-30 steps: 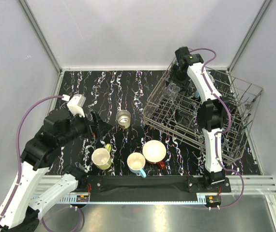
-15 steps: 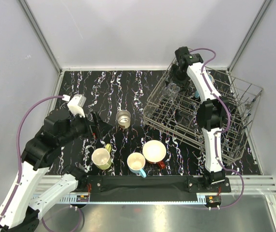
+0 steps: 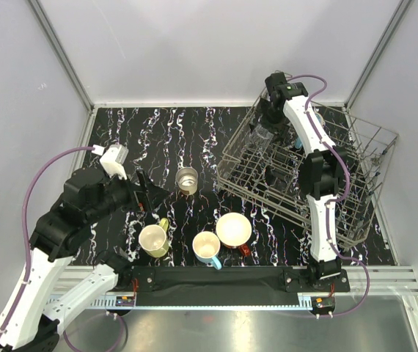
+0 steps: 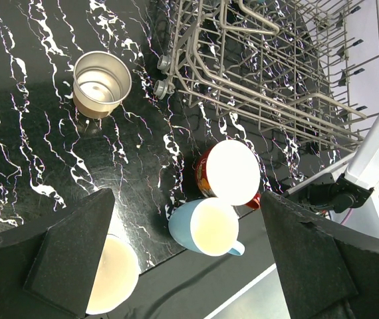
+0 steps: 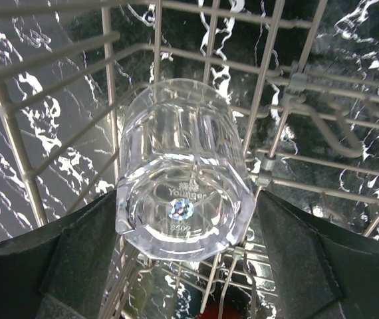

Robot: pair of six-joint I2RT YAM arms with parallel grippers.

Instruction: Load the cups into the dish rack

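At the near edge of the table (image 3: 121,125), three mugs stand in a row just behind the black strip (image 3: 209,279): a yellow-green mug (image 3: 153,240), a light-blue mug (image 3: 207,247) and a red mug (image 3: 234,229). All three are upright, and the blue and red ones are touching or nearly so. The left arm bends up from its base and leans in over the table's left side. The left gripper (image 3: 149,192) hangs above the marble with its fingers spread wide and nothing between them.

Farther in, one steel cup (image 3: 187,178) stands upright by itself, well apart from the mugs and near the rack's left corner. Bare marble runs from it to the back wall and the left rail.

The one dish rack (image 3: 356,191) fills the right side, skewed, with its far corner close to the right wall. The right arm reaches straight up over it, wrist bent down into the far left corner. The right gripper (image 3: 266,125) is open around the base of one clear tumbler (image 5: 183,166), mouth down among the wires. A scrap of teal (image 3: 298,141) shows beside the arm, too hidden to name.
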